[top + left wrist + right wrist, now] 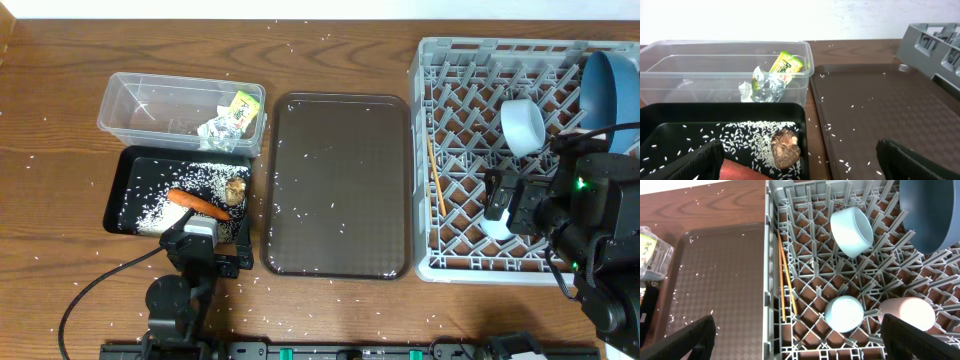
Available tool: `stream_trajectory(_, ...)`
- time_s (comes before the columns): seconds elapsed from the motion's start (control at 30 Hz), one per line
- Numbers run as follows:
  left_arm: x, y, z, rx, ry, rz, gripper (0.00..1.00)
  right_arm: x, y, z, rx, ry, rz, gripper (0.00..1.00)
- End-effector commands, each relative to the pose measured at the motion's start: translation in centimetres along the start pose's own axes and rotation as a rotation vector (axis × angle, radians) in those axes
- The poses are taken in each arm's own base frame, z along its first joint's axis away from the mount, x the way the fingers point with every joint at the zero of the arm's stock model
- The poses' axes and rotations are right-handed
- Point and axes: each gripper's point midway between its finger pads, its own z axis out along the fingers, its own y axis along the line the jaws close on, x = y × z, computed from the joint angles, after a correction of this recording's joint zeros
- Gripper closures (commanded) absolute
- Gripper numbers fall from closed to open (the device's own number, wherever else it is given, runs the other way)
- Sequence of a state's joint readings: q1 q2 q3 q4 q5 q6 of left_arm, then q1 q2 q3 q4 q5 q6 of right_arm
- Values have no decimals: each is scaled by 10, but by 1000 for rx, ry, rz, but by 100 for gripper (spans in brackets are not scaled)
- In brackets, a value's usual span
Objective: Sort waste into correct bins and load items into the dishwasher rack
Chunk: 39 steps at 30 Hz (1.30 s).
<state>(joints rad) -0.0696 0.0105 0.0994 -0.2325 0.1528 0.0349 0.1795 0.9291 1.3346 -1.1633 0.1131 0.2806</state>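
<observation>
Left hand (799, 150) and right hand (797, 325) each point forward, jaws set wide apart

The brown wood-grain counter (60, 100) looks smooth with a soft sheen. The clear plastic rectangular tub (120, 100) is glossy and see-through. The shallow black rectangular tub (118, 190) is shiny plastic. The large dark brown flat tray (340, 180) has a matt, finely dimpled surface. The square grey plastic rack (422, 150) looks matt. The large dark-blue plate (610, 85) is smooth and slightly glossy. The small yellow-green wrapper (786, 64) looks slick. The thin chopsticks (436, 175) are pale wood.
</observation>
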Motion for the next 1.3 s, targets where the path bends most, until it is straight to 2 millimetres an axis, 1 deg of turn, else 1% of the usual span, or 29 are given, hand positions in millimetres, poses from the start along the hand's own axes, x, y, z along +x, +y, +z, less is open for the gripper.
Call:
stream_trajectory(0.0,14,0,2,0,39,12,2,-4,-3,-3,13,-16,11,1)
stream_trajectory(0.5,14,0,2,0,40,12,2,-4,-3,-3,13,-16,11,1)
stream_trajectory(0.53,14,0,2,0,40,12,2,-2,-4,-3,19,-9,1,1)
stream_trajectory(0.6,14,0,2,0,40,12,2,8,-9,-4,41,34,-48,1)
stream_trajectory(0.63,14,0,2,0,40,12,2,9,-16,-4,79,35,-70,1)
stream_trajectory(0.7,14,0,2,0,40,12,2,4,-26,-4,143,8,-71,1)
stream_trajectory(0.77,14,0,2,0,40,12,2,-9,-32,-8,176,-63,-73,1)
stream_trajectory(0.9,14,0,2,0,40,12,2,-35,-25,-8,148,-250,-128,1)
stream_trajectory(0.93,14,0,2,0,40,12,2,-37,-24,-5,140,-300,-143,1)
stream_trajectory(0.97,14,0,2,0,40,12,2,-36,-23,0,129,-333,-154,1)
stream_trajectory(1.03,14,0,2,0,40,12,2,-25,-20,13,98,-380,-167,1)
stream_trajectory(1.13,14,0,2,0,40,12,2,3,-18,34,50,-418,-166,1)
stream_trajectory(1.27,14,0,2,0,40,12,2,36,-27,49,44,-493,-154,1)
